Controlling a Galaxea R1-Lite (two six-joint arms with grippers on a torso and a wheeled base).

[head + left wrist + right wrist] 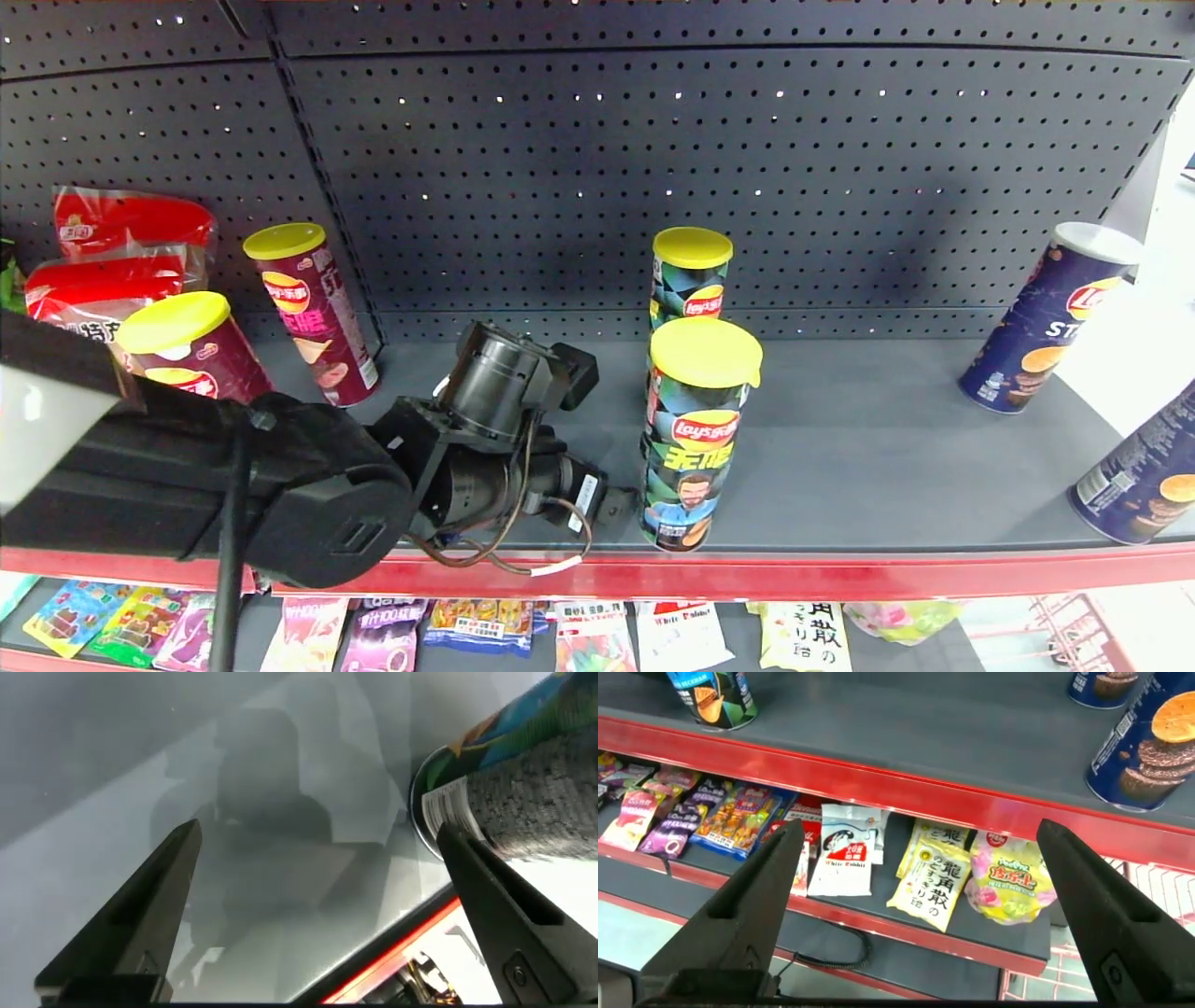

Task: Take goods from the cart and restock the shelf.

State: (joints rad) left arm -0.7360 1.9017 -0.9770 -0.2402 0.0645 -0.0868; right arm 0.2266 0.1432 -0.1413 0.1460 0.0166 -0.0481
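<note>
Green chip can [695,439] is seen upright on shelf [887,457], long axis vertical, yellow lid up. It is set just beside one finger of left gripper [318,831], outside the spread jaws; contact cannot be judged. Its lid is cut off in left wrist view. Second matching can [691,271] is half hidden behind it. Right gripper [920,826] is spread wide, nothing held.

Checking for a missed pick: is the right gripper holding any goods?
No, the right gripper stands wide open, with nothing between its fingers.
</note>
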